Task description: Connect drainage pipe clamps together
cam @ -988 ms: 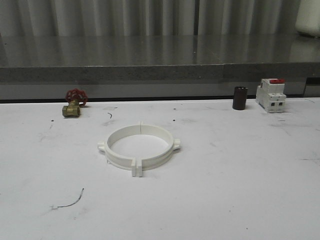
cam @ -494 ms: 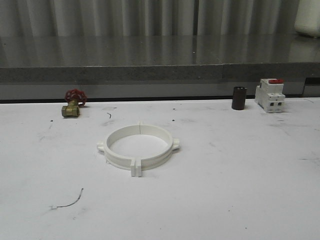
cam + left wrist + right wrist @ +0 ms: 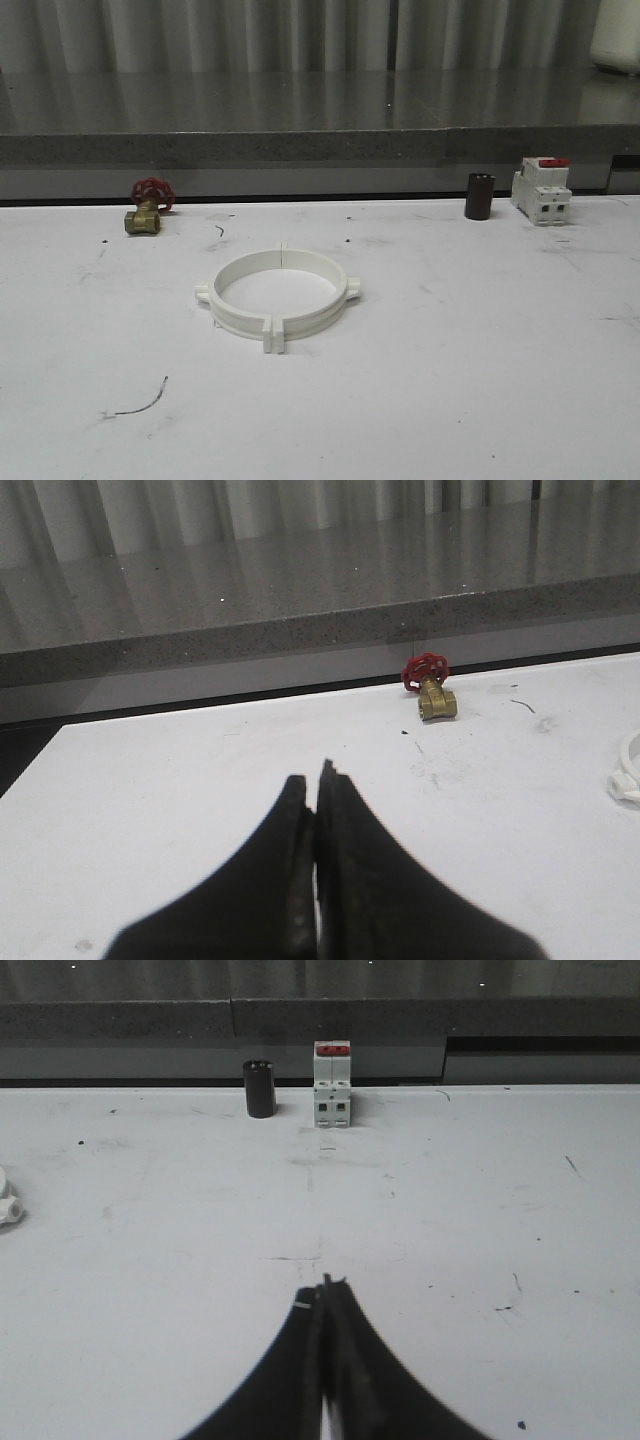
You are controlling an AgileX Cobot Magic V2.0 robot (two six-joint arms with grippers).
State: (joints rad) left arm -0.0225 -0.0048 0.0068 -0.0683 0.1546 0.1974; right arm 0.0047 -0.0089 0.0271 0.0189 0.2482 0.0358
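We see the drainage pipe clamps (image 3: 278,297) lying flat on the white table (image 3: 480,380) as one closed ring, both halves mated. Seam runs front-to-back: one tab pair faces the camera, the other faces the rear ledge; side lugs stick out left & right. Ring is round, so no real long axis beyond that seam line.

Relative to the ring: brass valve w/ red handwheel (image 3: 146,208) sits behind-left, well apart; dark cylinder (image 3: 479,196) and white switch w/ red top (image 3: 542,190) sit behind-right, also well apart.

Vs 1 s ago we find no real change, ring in same spot, same pose.

Left gripper (image 3: 316,785): fingers pressed together, nothing between them, above bare table. Right gripper (image 3: 324,1295): same, tips pressed together, holding nothing, clear of the ring.
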